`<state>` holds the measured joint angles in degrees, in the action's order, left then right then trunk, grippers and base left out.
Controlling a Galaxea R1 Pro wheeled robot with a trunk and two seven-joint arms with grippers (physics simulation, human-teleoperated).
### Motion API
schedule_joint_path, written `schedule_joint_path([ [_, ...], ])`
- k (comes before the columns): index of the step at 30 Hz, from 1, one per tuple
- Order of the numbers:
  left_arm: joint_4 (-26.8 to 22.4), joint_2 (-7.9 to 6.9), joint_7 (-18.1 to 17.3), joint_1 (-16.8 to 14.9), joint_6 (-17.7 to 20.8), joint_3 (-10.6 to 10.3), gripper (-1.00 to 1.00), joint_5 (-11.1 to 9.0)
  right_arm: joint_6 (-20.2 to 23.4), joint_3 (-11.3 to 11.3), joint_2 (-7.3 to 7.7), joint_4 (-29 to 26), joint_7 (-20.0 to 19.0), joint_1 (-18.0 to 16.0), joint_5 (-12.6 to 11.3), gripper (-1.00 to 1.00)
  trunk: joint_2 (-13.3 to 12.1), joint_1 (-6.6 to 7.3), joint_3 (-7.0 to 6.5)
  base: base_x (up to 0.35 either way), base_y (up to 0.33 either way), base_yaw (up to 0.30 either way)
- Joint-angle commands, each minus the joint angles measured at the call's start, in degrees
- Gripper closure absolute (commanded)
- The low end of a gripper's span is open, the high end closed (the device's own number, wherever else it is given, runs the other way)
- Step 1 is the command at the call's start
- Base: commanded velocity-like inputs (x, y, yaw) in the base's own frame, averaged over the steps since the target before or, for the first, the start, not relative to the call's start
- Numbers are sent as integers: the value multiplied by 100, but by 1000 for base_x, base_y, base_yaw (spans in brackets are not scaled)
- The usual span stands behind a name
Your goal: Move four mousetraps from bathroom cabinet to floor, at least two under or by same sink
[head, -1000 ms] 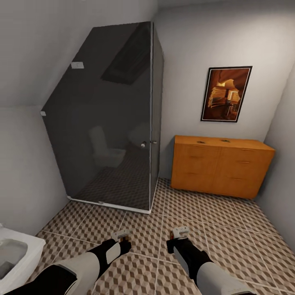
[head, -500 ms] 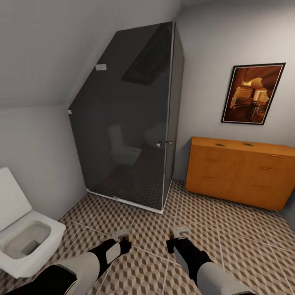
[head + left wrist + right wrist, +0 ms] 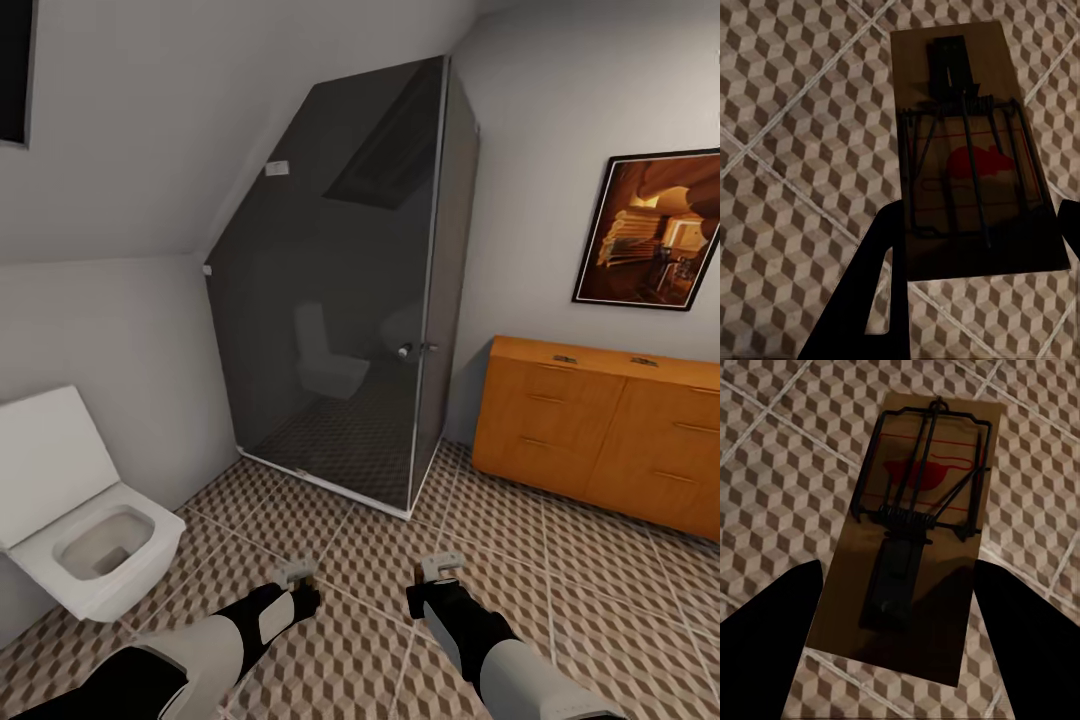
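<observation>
a mousetrap was gripped between the closed fingers of the left gripper, its long axis running out along them, spring end farthest. the right gripper was clamped on a second mousetrap, turned the other way round, both held above the bathroom floor, the cabinet well beyond.

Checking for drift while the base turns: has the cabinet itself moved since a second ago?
No. The cabinet only slides rightward in the head view, together with the shower enclosure and framed picture, keeping its place relative to them. The camera turned left.
</observation>
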<state>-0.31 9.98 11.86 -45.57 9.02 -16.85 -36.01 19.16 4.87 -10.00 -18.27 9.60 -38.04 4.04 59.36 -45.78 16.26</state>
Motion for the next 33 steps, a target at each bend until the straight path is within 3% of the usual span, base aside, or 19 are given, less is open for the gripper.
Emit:
schedule_joint_path([
  [1, -4, 1, 26, -5, 23, -48, 100, -39, 50, 23, 0, -10, 16, -2, 41, 100, 5, 1, 7, -110, -238, 35],
  [12, -4, 1, 26, -5, 21, -47, 100, -40, 44, 23, 0, -9, 138, -2, 35, 100, 5, 1, -26, -105, -226, 235],
  [25, -4, 1, 26, -5, 21, -47, 100, -56, 35, 23, 0, -1, 156, -2, 19, 100, 5, 1, -75, -10, -22, 292],
  [33, -4, 1, 25, -5, 7, -47, 100, -359, 35, 23, 0, -1, 156, -2, 19, 100, 5, 1, -105, 0, 0, 293],
])
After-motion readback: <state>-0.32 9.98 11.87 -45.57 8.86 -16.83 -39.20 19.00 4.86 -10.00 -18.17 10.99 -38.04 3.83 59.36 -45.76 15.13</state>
